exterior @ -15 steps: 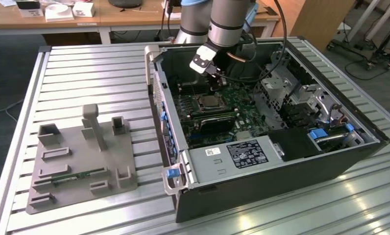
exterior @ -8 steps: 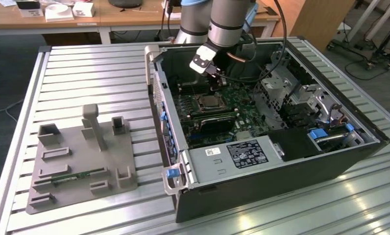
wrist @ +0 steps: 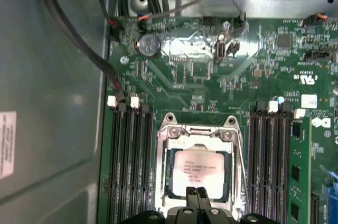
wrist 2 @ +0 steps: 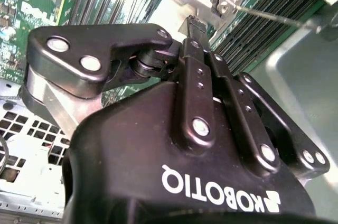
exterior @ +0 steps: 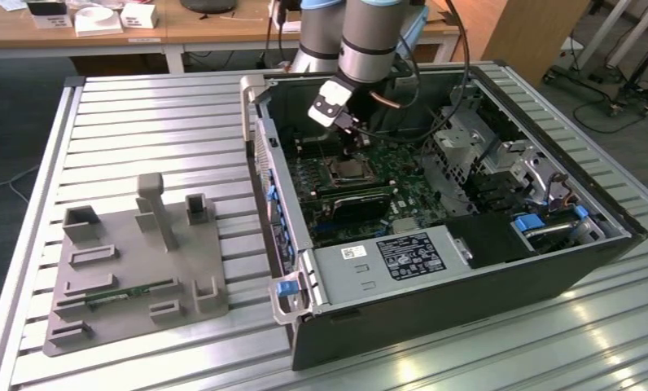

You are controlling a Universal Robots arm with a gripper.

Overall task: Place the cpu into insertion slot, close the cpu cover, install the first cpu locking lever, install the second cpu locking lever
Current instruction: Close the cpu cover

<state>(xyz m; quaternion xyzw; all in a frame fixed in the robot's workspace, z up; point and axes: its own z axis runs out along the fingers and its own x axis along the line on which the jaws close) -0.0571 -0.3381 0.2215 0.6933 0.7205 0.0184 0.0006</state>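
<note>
up close, in the second wrist view, the gripper has its two black fingers pressed flat together, closed with nothing between them. the first wrist view shows the same closed tips just over the near edge of the cpu cover, though i cannot tell whether they touch it.

the cpu sits flat in the insertion slot, with its silvery top showing through the square window of the cover. the cover lies down over the chip, framing it on all sides. a thin wire lever runs along one side of the frame. in the second wrist view a thin rod reaches out from the metal hinge piece just past the fingertips.

rows of long black memory slots stand on both sides of the socket, and a green memory card stands in one of them. farther across the green board are a round coin battery and some dark cables along the grey case wall.

from the exterior view, the arm reaches down into the open computer case, which lies on its side on a slatted metal table. a grey holder block stands on the table at the exterior view's left, well apart from the case. a wooden desk stands behind the table.
</note>
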